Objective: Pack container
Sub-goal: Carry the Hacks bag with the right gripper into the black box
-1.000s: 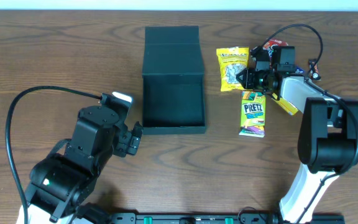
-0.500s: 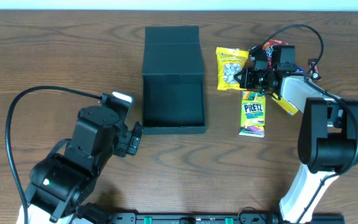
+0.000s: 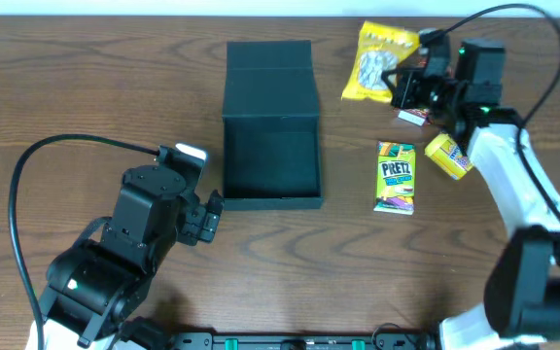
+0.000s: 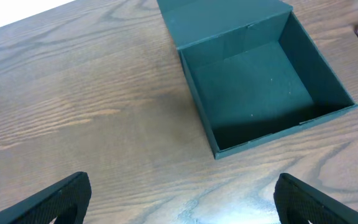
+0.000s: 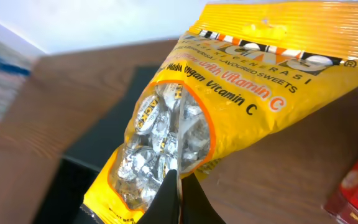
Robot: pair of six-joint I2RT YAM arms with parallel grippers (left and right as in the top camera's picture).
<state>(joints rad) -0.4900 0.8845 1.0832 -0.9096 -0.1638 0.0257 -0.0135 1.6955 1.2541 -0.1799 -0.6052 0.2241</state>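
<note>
The container (image 3: 270, 165) is a matte black box standing open at the table's middle, its flap lid (image 3: 268, 66) laid flat behind it. It is empty in the left wrist view (image 4: 263, 84). My right gripper (image 3: 403, 86) is shut on a yellow candy bag (image 3: 377, 60) and holds it up off the table, to the right of the lid. In the right wrist view the fingertips (image 5: 180, 183) pinch the clear window of the bag (image 5: 241, 93). My left gripper (image 3: 209, 216) stands open by the box's front left corner, with nothing between its fingers (image 4: 61, 199).
A green Pretz packet (image 3: 395, 177) lies right of the box. A small yellow packet (image 3: 450, 156) and a red and white packet (image 3: 414, 118) lie further right, under my right arm. The red packet (image 5: 356, 186) also shows at the right wrist view's edge.
My right gripper shut on the yellow candy bag and lifted it off the table, toward the back. The right arm stretched out. The left arm has not moved.
</note>
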